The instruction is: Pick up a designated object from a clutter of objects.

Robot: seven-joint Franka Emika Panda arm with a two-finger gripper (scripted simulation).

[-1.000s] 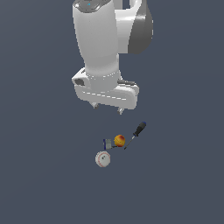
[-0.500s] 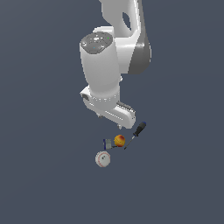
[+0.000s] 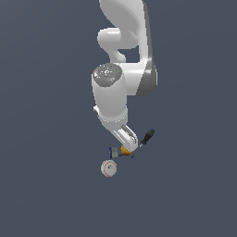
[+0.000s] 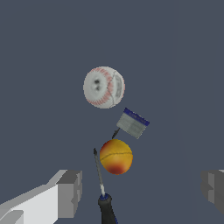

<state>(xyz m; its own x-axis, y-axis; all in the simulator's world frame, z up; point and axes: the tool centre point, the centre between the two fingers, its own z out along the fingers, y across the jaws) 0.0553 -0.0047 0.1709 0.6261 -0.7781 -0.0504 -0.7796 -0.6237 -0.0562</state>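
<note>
The gripper hangs with its jaws spread wide and nothing between them, above the clutter on the dark floor. The grey block with its blue edge lies between the baseball and the orange ball, just beside both, untouched. The screwdriver lies next to the orange ball; in the exterior view the arm covers part of that ball, with the block to the exterior view's left of it.

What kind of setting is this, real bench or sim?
Most likely a simulator render: a flat, featureless grey-blue ground with no walls or furniture, and a small test clutter of baseball, orange-red ball, screwdriver and small grey block lying under the open pincer.
</note>
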